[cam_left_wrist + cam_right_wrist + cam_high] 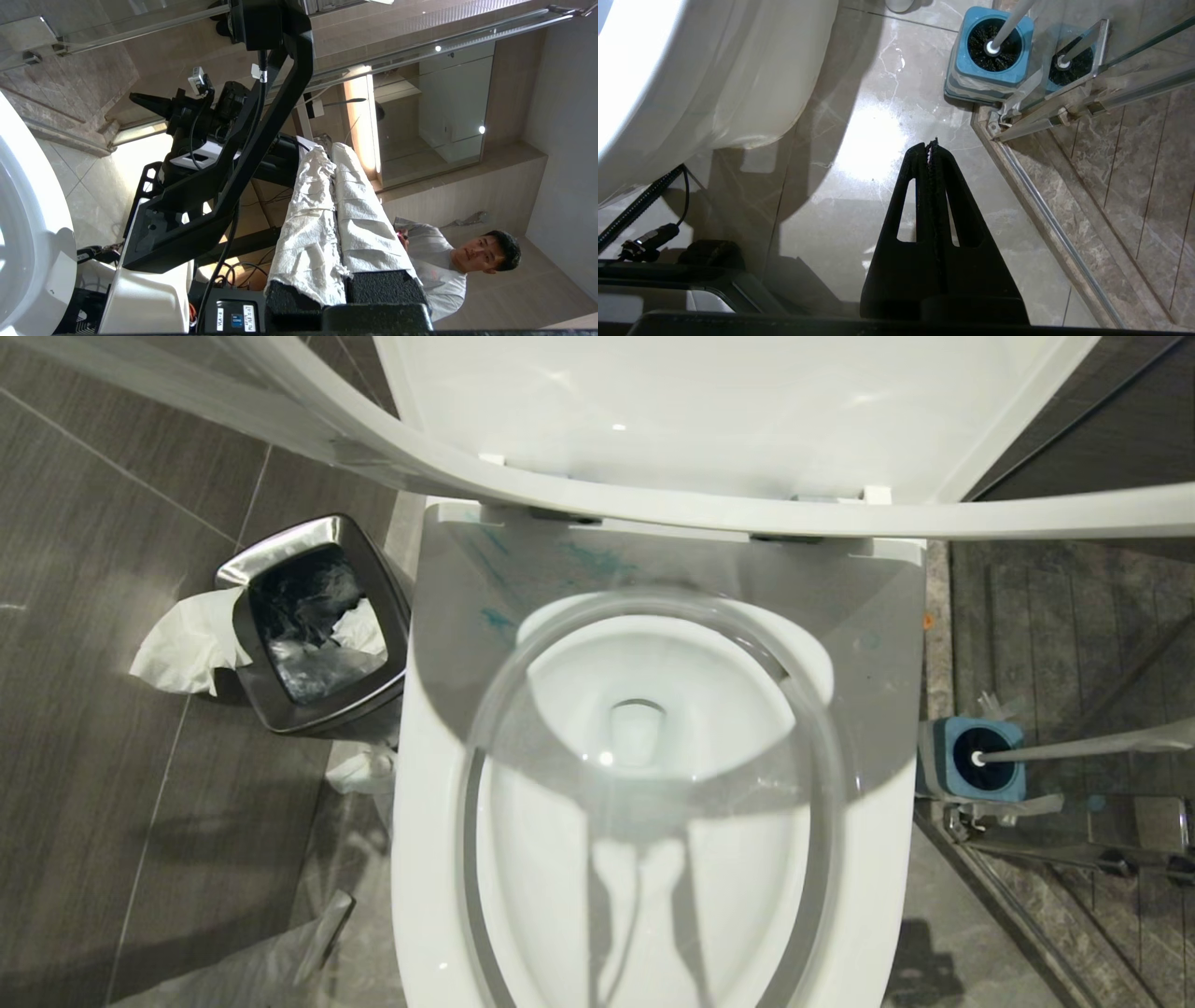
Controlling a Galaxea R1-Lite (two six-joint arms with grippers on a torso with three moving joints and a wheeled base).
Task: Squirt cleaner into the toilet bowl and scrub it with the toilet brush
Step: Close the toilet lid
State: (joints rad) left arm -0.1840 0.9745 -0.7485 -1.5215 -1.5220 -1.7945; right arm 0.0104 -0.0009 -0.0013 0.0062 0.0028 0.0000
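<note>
White ceramic fills the head view: one toilet bowl (644,784), seat and lid up, with one toilet brush (1074,747) standing in one blue holder (971,761) at three o'clock and one steel bin (313,625) at ten o'clock. No cleaner bottle shows. Paper-wrapped, the left gripper (334,154) is closed and empty; the right gripper (931,147), also closed, hangs above the floor near the holder. Likely risks: padded fingers slipping on the slim handle, or tipping the holder

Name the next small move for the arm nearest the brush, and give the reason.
Probably open the shut right gripper and reach toward the slim white toilet brush handle: it stands untouched in its blue square holder on the floor, with the gripper hanging empty, well short of it.
</note>
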